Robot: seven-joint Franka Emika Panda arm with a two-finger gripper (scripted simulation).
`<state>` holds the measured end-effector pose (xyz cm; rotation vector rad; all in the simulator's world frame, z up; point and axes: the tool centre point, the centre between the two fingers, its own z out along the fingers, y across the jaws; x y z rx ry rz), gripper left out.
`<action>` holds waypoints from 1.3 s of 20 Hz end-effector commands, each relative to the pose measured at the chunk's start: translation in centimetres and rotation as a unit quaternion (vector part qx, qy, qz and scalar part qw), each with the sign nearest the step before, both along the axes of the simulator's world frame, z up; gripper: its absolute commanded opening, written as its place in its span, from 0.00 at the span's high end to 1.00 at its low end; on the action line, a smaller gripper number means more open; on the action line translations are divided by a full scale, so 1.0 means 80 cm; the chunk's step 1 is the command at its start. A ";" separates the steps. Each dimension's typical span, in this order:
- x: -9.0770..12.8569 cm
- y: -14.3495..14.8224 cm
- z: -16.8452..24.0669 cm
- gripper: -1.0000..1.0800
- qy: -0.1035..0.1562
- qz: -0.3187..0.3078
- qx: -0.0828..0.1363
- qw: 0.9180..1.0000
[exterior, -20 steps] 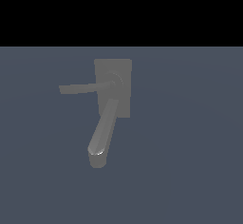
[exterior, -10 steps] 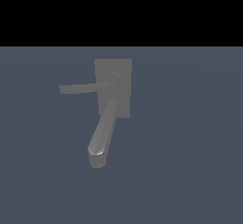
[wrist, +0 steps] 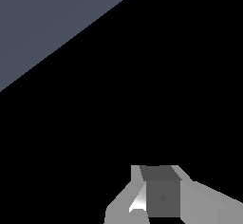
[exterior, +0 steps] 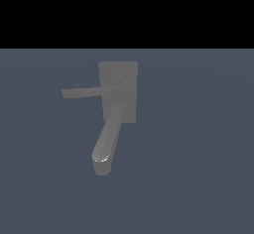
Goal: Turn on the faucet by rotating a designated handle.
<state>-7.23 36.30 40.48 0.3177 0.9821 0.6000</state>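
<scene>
The grey faucet (exterior: 126, 104) stands on the blue-grey floor in the exterior view, its rectangular block upright. Its thick rounded spout (exterior: 107, 143) slants down toward the camera. The handle (exterior: 85, 92), a thin flat bar, sticks out from the round hub toward the exterior view's left, almost level. No arm or gripper shows in the exterior view. In the wrist view my gripper (wrist: 159, 172) sits at the frame's edge, fingers pressed together with no gap and nothing between them. The faucet is out of the wrist view.
Flat blue-grey floor (exterior: 198, 178) surrounds the faucet, with black background above it. The wrist view holds only a wedge of that floor (wrist: 42, 19) and blackness.
</scene>
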 end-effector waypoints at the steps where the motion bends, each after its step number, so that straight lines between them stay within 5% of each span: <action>1: 0.017 -0.012 -0.053 1.00 0.035 -0.009 -0.046 0.998; 8: 0.052 -0.076 -0.195 1.00 0.137 -0.047 -0.159 0.977; 13: 0.061 -0.128 -0.270 1.00 0.197 -0.075 -0.215 0.954; 20: 0.062 -0.181 -0.332 1.00 0.250 -0.103 -0.259 0.927; 26: 0.060 -0.202 -0.353 1.00 0.269 -0.114 -0.275 0.916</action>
